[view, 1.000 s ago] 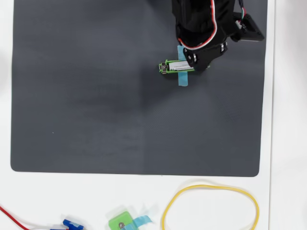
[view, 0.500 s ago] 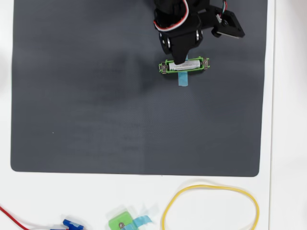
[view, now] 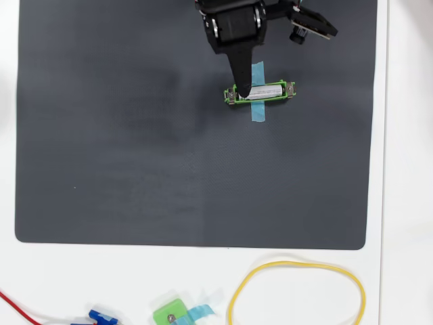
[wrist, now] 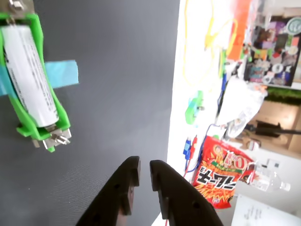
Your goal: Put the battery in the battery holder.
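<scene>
Battery (wrist: 29,75) seated in green holder (wrist: 60,116) on grey mat (view: 135,135), gripper (wrist: 144,175) empty, jaws nearly together, clear of holder.

We saw a white table (view: 399,203) carrying a dark grey mat (view: 135,135). On the mat lay the battery holder (view: 260,93), taped down by 1 light-blue strip (view: 258,112). On the bare white below lay a yellow loop (view: 298,291), a small green piece (view: 169,314), a red wire (view: 20,308) and, possibly, a blue connector (view: 103,317).
</scene>
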`<state>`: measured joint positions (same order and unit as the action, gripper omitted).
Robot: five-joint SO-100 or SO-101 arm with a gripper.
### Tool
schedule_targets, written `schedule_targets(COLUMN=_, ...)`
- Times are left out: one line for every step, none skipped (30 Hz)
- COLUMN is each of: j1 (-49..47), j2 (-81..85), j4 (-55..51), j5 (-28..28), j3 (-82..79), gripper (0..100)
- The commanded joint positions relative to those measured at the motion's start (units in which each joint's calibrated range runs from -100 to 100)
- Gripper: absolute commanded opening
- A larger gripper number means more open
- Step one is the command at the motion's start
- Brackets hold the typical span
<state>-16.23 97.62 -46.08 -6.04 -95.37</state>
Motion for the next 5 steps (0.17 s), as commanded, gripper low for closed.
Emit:
schedule_targets(j1=2.58, j2=1.27, j4=0.71, j5=0.30, j3=-0.40, gripper=0)
schedule_targets(j1=2.79, j2=1.61, j4=0.71, j5=0.30, j3=-0.49, gripper=0)
schedule_targets(j1=2.99, j2=1.87, j4=0.71, j5=0.35, j3=-1.10, gripper=0)
schedule_targets(j1=3.10, j2=1.87, j4=0.71, j5=0.35, j3=-1.90, gripper=0)
schedule_targets(j1=3.10, j2=1.87, j4=0.80, j5=0.35, j3=-2.69, gripper=0)
